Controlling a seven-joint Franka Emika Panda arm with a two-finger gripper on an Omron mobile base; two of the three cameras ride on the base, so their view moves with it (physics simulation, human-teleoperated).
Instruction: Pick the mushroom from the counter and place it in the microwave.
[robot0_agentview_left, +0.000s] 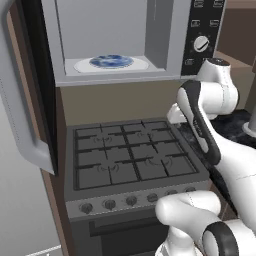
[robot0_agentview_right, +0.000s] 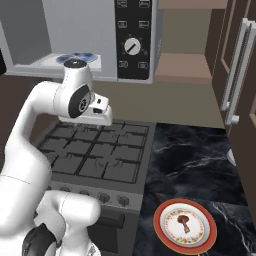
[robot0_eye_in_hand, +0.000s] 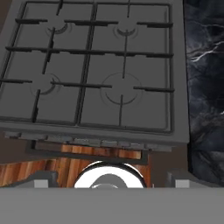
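The mushroom (robot0_agentview_right: 184, 222) is a tiny reddish-brown lump lying on a red-rimmed dish (robot0_agentview_right: 165, 231) near the front of the black marbled counter (robot0_agentview_right: 192, 155). The grey microwave (robot0_agentview_left: 170, 35) stands open above the hob, with a blue patterned plate (robot0_agentview_left: 111, 61) on its white turntable. My gripper (robot0_eye_in_hand: 111, 180) hangs over the hob's right side, pointing down, well left of and above the mushroom. Its fingertips (robot0_eye_in_hand: 42, 180) stand wide apart with nothing between them. The hand (robot0_agentview_right: 102, 114) is level with the wall under the microwave.
The grey gas hob (robot0_agentview_left: 130, 155) with black grates lies below the gripper, with knobs along its front. The microwave door (robot0_agentview_left: 25, 100) swings out at the left. Tall cabinet doors with a long handle (robot0_agentview_right: 235, 75) rise right of the counter.
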